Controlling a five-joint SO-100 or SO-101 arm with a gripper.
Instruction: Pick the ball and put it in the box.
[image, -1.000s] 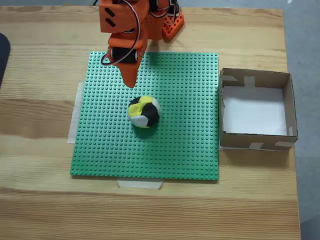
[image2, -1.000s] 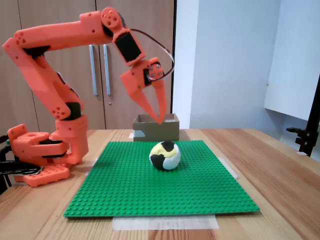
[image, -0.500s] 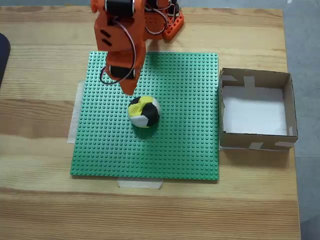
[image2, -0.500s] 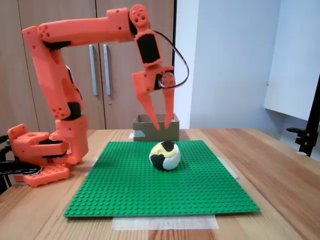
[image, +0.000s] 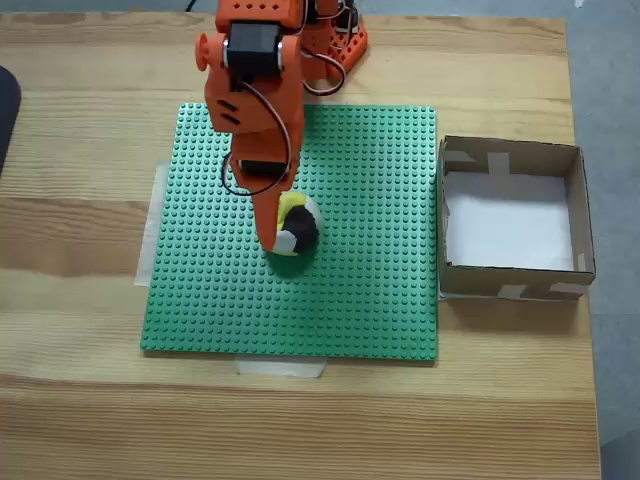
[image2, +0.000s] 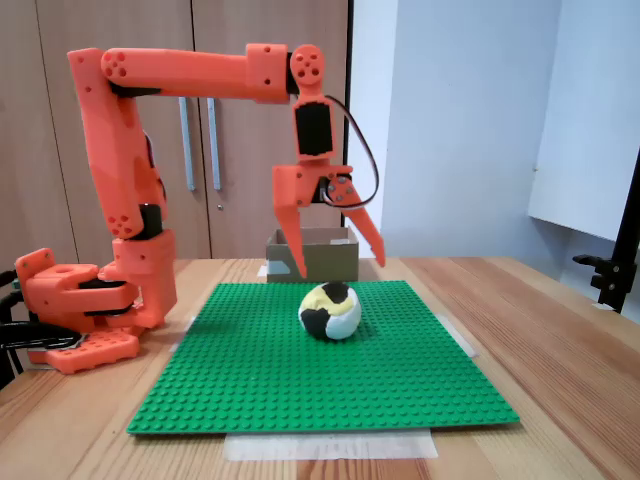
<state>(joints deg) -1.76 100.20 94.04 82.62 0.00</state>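
On the green studded baseplate (image2: 320, 380) we see the small round yellow, black and white ball (image2: 331, 310), lying directly below our orange two-finger gripper (image2: 340, 268). Its fingers are spread wide, tips just above the ball, not touching. Well apart stands the shallow brown cardboard box (image: 512, 220) on the wooden counter (image: 80, 260).

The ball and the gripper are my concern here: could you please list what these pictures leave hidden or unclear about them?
- The ball: in a fixed view from above, the arm covers its left part.
- The gripper: in that same view from above, one of its fingertips hides under the arm; the side view shows it open above the ball.
- The box: in the side fixed view, the gripper crosses its front and its inside is out of sight.
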